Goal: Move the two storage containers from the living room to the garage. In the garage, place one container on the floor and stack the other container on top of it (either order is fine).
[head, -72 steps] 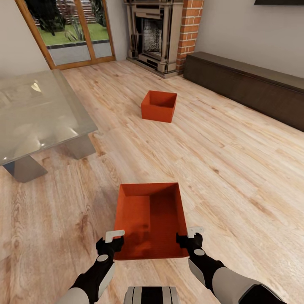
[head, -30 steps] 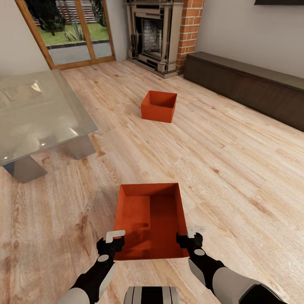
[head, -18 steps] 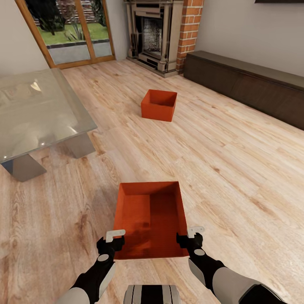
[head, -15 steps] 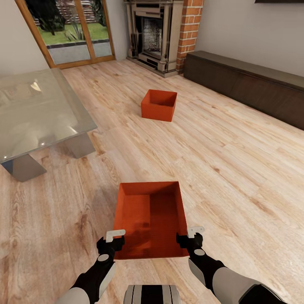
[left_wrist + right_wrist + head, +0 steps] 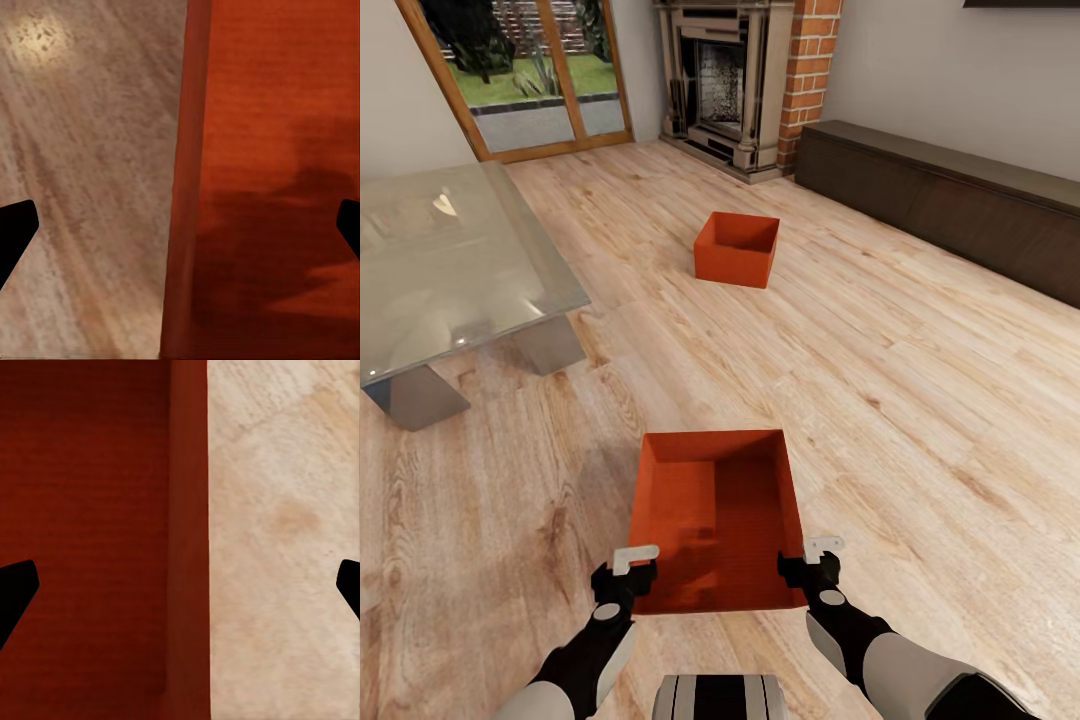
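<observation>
Storage containers, two orange-red rectangular lidless boxes with smooth walls, are both sitting on the light wood-plank flooring (image 5: 920, 400) of the living room. The near container (image 5: 717, 520) is lying just in front of the robot, between its two arms, and the far container (image 5: 737, 250) is resting well apart, toward the red-brick fireplace (image 5: 750, 80). Against the pictures from a moment ago almost nothing is changing: the whole view is shifting very slightly, which I am reading as the head or base moving, and the boxes and arms are keeping their places. For the task this is meaning, in my judgement, that the lift is not yet begun and the garage part is still fully ahead. The left tool (image 5: 632, 568) is standing open astride the near container's left wall, one finger outside and one inside, and the right tool (image 5: 810, 562) is standing open the same way over the right wall; neither is gripping anything. Counting: two containers, two tools, one glass worktop (image 5: 450, 270), one long low dark cabinet (image 5: 950, 200).
</observation>
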